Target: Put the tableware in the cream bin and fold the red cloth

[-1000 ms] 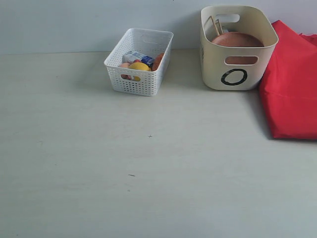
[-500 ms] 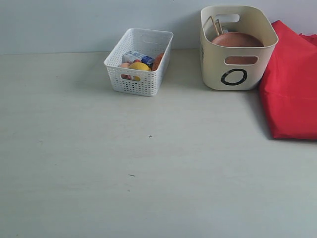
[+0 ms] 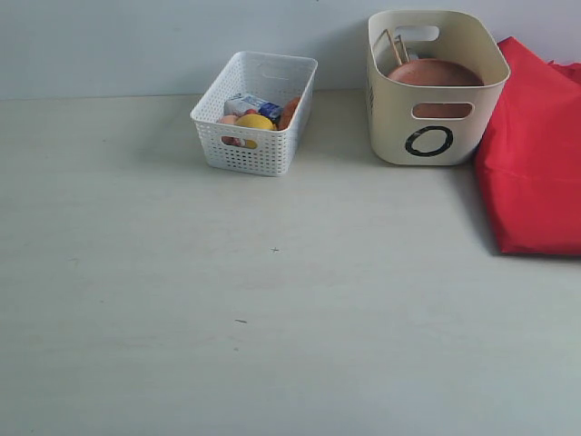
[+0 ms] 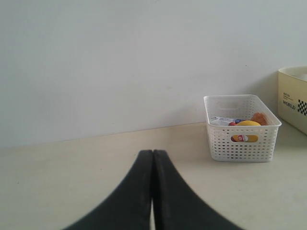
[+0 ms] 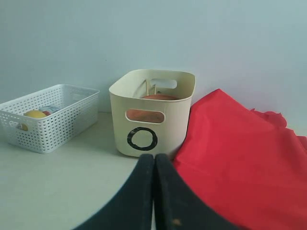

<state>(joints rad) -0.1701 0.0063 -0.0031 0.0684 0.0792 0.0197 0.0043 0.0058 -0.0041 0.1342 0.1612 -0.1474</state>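
Pale, near-white counter (image 3: 272, 318) spreads under everything. Largest on it is the red cloth (image 3: 536, 173), bright and smooth, lying at the right edge of the exterior view. Its near border looks thick, as if more than one layer, and its far corner has a wavy hem. Its left side lies against the cream bin (image 3: 390, 118), a tall smooth tub with rounded corners, oval handle cut-outs and a black ring mark (image 3: 428, 141) on its front wall. Left of the bin and apart from it stands a lower white perforated basket (image 3: 250, 154) holding a yellow lemon (image 3: 255, 121) among other food. Inside the bin a round brown wooden plate (image 3: 436, 73) leans, with wooden chopsticks (image 3: 392, 45) upright behind it. My left claw (image 4: 153, 158) and my right claw (image 5: 154, 163) are each pressed fully together, gripping nothing.
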